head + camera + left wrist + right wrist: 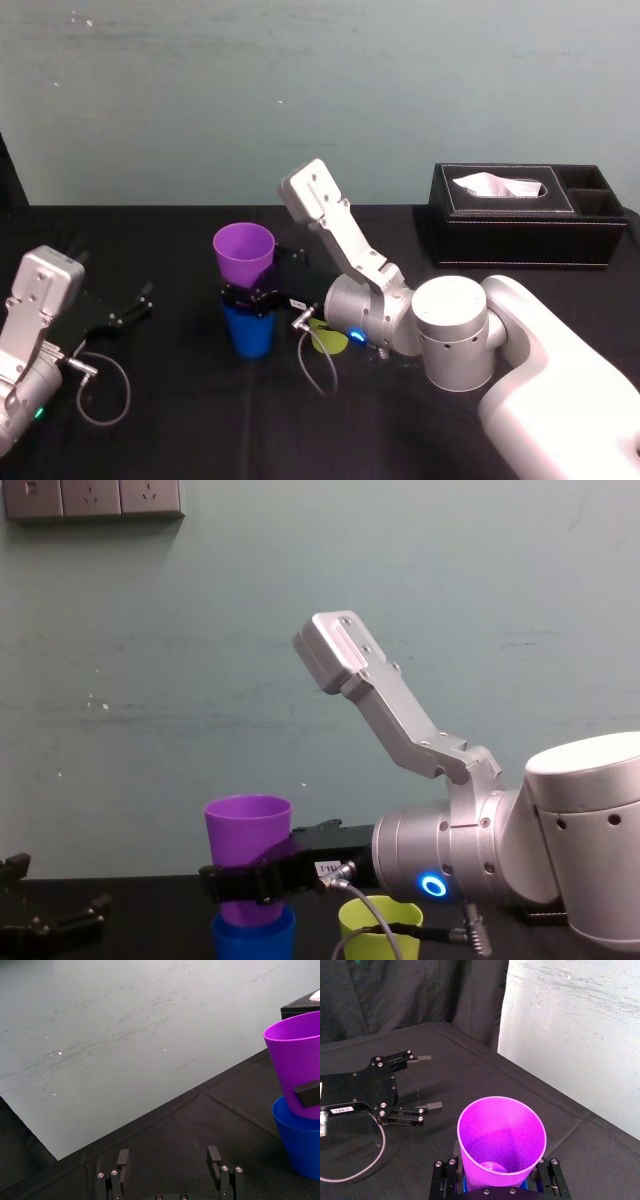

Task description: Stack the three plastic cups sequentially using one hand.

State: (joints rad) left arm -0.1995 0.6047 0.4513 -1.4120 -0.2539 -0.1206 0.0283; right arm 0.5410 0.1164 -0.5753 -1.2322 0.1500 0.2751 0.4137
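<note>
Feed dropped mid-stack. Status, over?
Right claw shut on purple cup, nested in blue cup. Left claw open, idle. Yellow-green cup unstacked, beside them. No obstruction seen.

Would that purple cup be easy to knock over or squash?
Probably light: the purple cup looks thin-walled and empty. Its smooth tapered sides might slip in the right end effector. Partly nested in the blue cup, the tall pair could tip if nudged.
</note>
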